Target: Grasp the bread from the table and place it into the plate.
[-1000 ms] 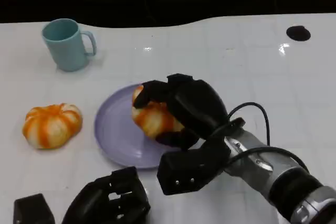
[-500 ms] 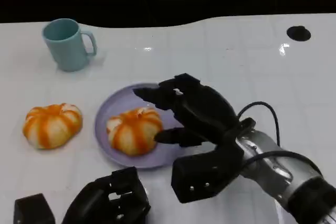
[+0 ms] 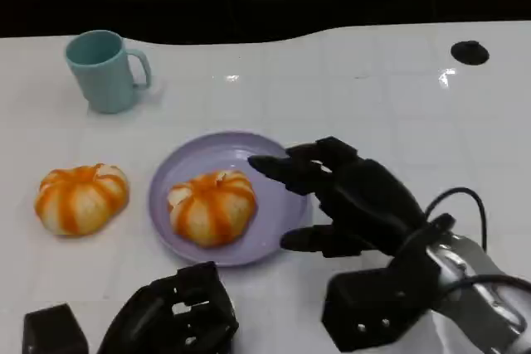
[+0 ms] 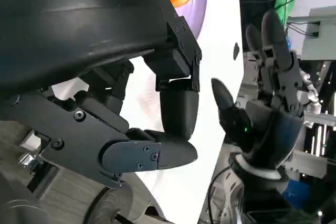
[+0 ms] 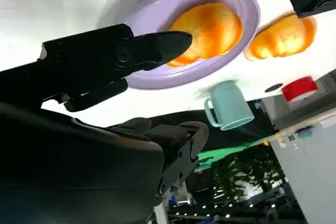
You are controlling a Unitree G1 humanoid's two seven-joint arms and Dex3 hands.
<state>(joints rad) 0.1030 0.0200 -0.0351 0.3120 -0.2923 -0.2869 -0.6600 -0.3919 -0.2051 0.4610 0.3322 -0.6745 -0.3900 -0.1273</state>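
An orange-striped bread (image 3: 211,206) (image 5: 207,27) lies on the lavender plate (image 3: 207,153) (image 5: 247,9), left of its middle. My right hand (image 3: 348,196) hovers over the plate's right rim, fingers spread, with nothing in it and clear of the bread. The left wrist view shows the same hand (image 4: 268,103) with its fingers apart. A second striped bread (image 3: 81,196) (image 5: 283,35) sits on the table left of the plate. At the near edge my left hand (image 3: 174,317) rests with fingers curled in on nothing, and its fingers (image 4: 176,111) fold inward.
A teal mug (image 3: 104,70) (image 5: 226,103) stands at the back left. A small black round mark (image 3: 470,51) lies at the far right of the white table. A red object (image 5: 299,90) shows beyond the table in the right wrist view.
My right hand set the bread down on the plate, let go of it, and drew back to the right and toward me with fingers spread. The left hand stayed still.
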